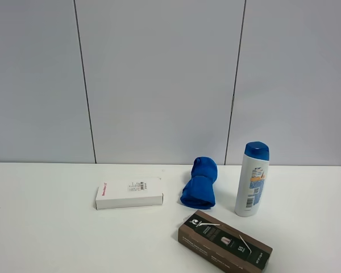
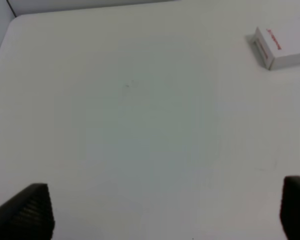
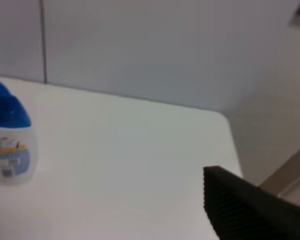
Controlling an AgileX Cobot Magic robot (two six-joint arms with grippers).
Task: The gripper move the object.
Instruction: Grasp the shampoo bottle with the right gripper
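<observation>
Reaching step, as I judged it: the right pincer [image 3: 235,205] held nothing, and with only one dark finger in view its width could not be told. The object [image 3: 10,142] stood upright, well apart from it, out in front, untouched. The next move called for closing in on the object with the jaws spread past its body

White table [image 1: 45,239], plain smooth top, carrying four items. Flat white box [image 1: 129,193]: lies on its broad face left of centre, red lettering and small print on top. Blue rolled cloth [image 1: 199,183]: lies to the right of the white box, apart from it. Shampoo bottle [image 1: 252,180]: white with blue cap, stands upright to the right of the cloth, barcode side showing, a gap between them. Dark brown box [image 1: 224,241]: lies flat and skewed, just in front of the cloth and bottle, nearest the front edge.
</observation>
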